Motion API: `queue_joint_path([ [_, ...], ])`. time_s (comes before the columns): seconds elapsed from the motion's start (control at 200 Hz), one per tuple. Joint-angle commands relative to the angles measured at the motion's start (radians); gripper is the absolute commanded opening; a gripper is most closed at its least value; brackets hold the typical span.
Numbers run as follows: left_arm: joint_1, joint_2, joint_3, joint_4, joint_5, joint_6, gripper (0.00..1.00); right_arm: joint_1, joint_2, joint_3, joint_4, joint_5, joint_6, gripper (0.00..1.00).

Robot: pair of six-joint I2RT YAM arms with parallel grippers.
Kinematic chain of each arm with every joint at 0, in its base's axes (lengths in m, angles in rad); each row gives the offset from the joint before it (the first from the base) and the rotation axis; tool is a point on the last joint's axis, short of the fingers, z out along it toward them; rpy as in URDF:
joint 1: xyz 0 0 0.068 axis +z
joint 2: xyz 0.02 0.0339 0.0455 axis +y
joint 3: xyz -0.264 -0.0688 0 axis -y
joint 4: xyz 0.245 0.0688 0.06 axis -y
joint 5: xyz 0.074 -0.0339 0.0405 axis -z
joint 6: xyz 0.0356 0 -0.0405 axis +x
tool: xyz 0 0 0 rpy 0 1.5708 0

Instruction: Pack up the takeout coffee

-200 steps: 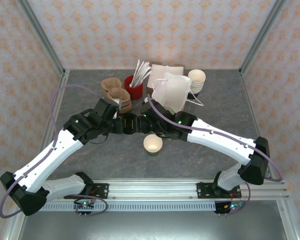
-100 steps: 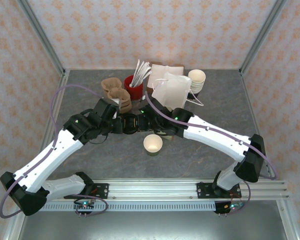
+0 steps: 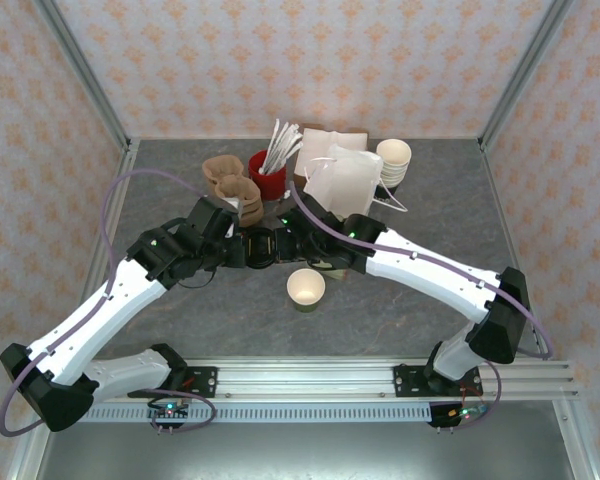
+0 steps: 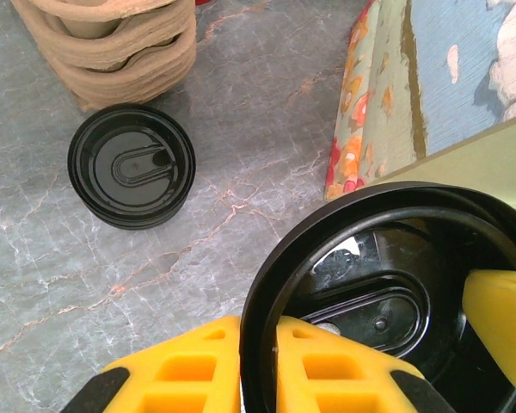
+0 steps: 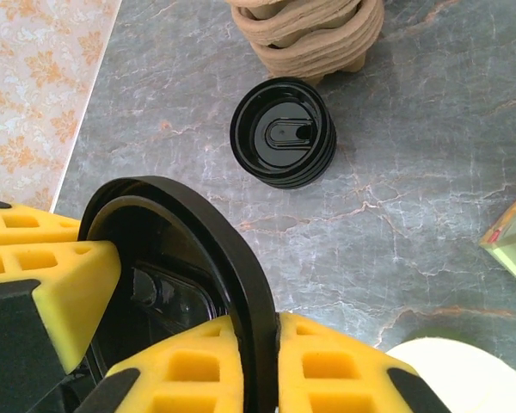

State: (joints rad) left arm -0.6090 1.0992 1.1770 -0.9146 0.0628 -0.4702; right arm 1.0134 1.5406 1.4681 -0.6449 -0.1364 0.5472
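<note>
A single black lid (image 3: 261, 247) is held upright above the table between my two grippers. My left gripper (image 4: 258, 323) is shut on one side of its rim (image 4: 387, 258). Opposite it, my right gripper (image 5: 260, 320) is shut on the other side of the lid (image 5: 198, 249). In the top view the left gripper (image 3: 248, 248) and the right gripper (image 3: 277, 245) meet nose to nose at the table's middle. The takeout coffee cup (image 3: 306, 288), greenish outside and cream inside, stands open-topped just in front of them; its rim (image 5: 464, 379) shows at the lower right of the right wrist view.
A short stack of black lids (image 4: 132, 165) (image 5: 283, 132) sits beside a stack of brown pulp cup carriers (image 3: 228, 180). Behind stand a red holder with white sticks (image 3: 268, 172), a white paper bag (image 3: 345, 185) and stacked cream cups (image 3: 394, 160).
My right arm has reached left to the lid that the left gripper holds, and its jaws have shut on the lid's rim. The left arm and the cup stayed put.
</note>
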Motion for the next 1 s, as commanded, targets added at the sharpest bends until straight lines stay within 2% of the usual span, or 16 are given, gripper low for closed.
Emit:
queue_joint_path([
  [0.0, -0.012, -0.011, 0.001, 0.025, -0.007, 0.023, 0.15, -0.005, 0.008, 0.031, -0.023, -0.011, -0.007, 0.04],
  [0.05, -0.011, -0.014, 0.006, 0.025, -0.007, 0.035, 0.20, -0.008, 0.005, 0.027, -0.027, -0.014, -0.002, 0.00],
  [0.22, -0.012, -0.063, 0.035, 0.037, -0.003, 0.121, 0.51, -0.025, -0.018, 0.008, -0.041, -0.056, 0.007, 0.00],
  [0.32, -0.012, -0.107, 0.052, 0.052, 0.023, 0.195, 0.57, -0.033, -0.041, -0.009, -0.056, -0.076, 0.013, 0.00],
  [0.53, -0.028, -0.165, 0.096, 0.033, 0.032, 0.362, 0.58, -0.066, -0.096, -0.051, -0.109, -0.139, 0.029, 0.00],
  [0.701, -0.096, -0.210, 0.085, 0.059, 0.099, 0.564, 0.48, -0.116, -0.138, -0.075, -0.164, -0.261, 0.014, 0.00],
  [0.761, -0.134, -0.225, 0.072, 0.077, 0.118, 0.645, 0.47, -0.136, -0.152, -0.082, -0.184, -0.302, 0.006, 0.00],
  [0.996, -0.166, -0.206, 0.099, 0.112, 0.195, 0.796, 0.49, -0.178, -0.218, -0.116, -0.242, -0.323, -0.031, 0.00],
])
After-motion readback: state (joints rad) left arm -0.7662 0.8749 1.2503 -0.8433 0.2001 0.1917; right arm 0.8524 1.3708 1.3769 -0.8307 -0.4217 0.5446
